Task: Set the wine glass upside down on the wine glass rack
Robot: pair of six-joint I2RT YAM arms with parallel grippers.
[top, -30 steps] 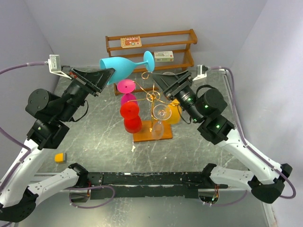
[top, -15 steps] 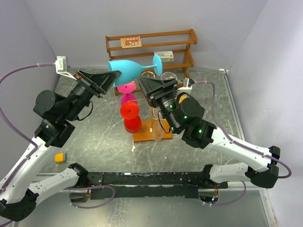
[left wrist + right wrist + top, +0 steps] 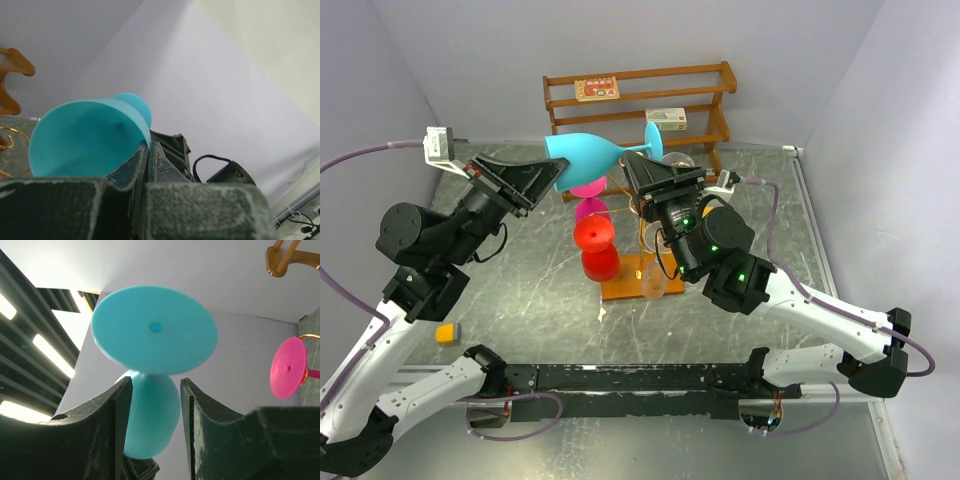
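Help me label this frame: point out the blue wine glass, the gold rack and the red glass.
blue wine glass (image 3: 582, 152), top view, on its bowl.
gold rack (image 3: 625, 286), top view, on its wooden base.
red glass (image 3: 600, 265), top view, on its bowl.

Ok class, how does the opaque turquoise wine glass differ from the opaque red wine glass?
Pose: the opaque turquoise wine glass lies sideways in the air; the opaque red wine glass hangs upside down. Support: the left gripper pinches the turquoise one's bowl rim, while the right gripper holds its jaws open around it; the red one hangs on the gold wire rack. Both are stemmed, with round feet.
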